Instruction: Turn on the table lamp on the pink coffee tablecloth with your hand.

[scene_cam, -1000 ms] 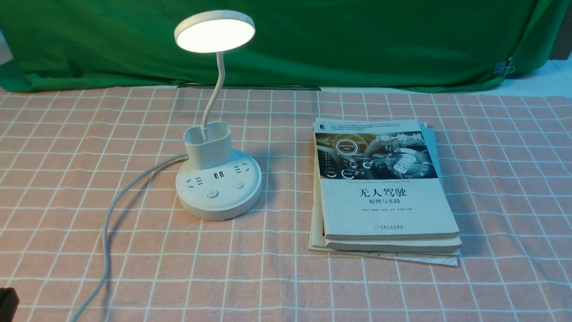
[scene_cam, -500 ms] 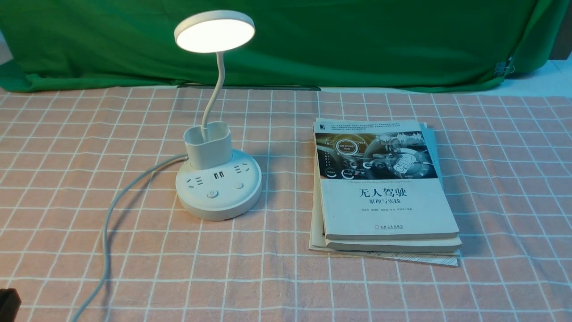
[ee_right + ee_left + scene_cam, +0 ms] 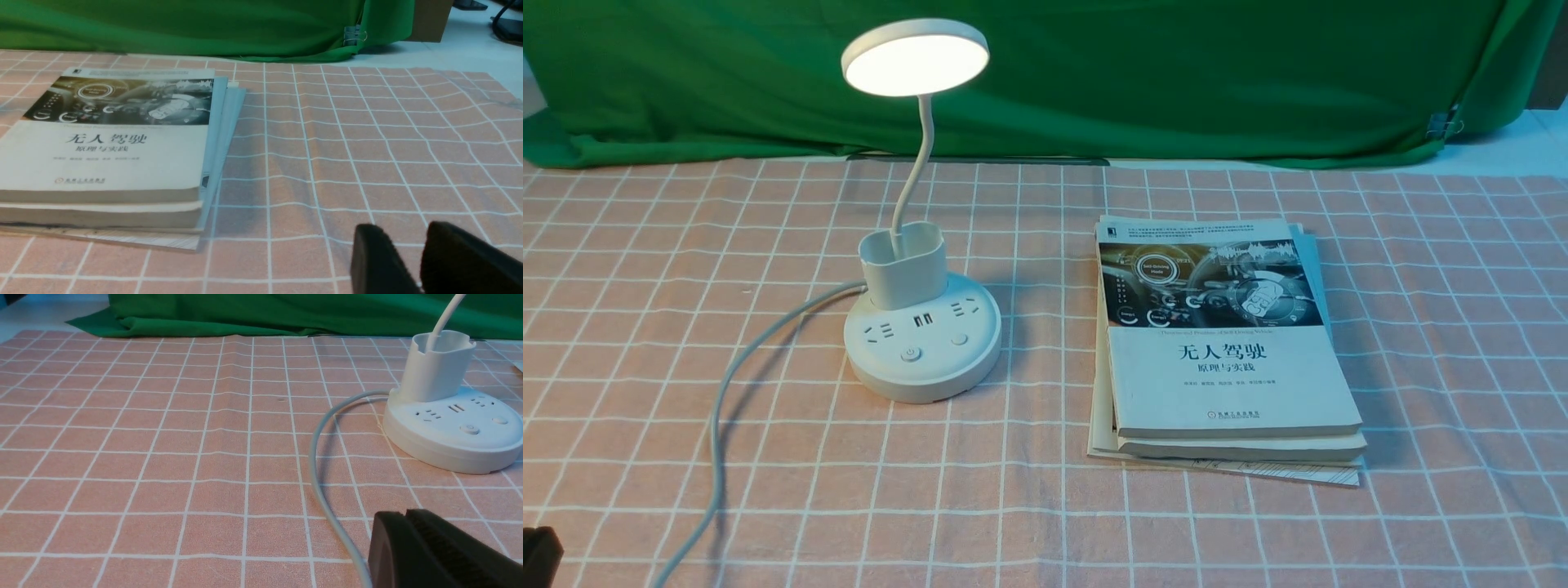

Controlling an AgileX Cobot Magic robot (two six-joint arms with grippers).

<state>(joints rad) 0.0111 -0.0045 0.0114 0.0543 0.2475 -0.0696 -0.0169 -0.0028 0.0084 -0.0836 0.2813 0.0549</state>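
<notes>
Clearly, one lamp point(image 3: 903, 269) is standing on the cloth point(image 3: 645, 245), at about 10 o'clock from the cloth's middle in the front view. It is smooth white plastic: a flat round disc that is glowing, a thin curved neck, an oval cup and a round base carrying two round buttons. One pale cord point(image 3: 719, 408) is leaving the base at 9 o'clock and curving away toward 7 o'clock. The cloth is lying slightly wrinkled, salmon pink, with thin white lines making squares. At 3 o'clock from the lamp, apart from it, two thick matte paperbacks point(image 3: 1225, 367) are lying stacked on thinner booklets. One green backdrop point(image 3: 1176, 82) is hanging at 12 o'clock. The left gripper point(image 3: 406, 516) is sitting near the cord, its two black fingers lying almost together and gripping nothing. The right gripper point(image 3: 414, 237) is showing two black fingers slightly spread, also empty.
</notes>
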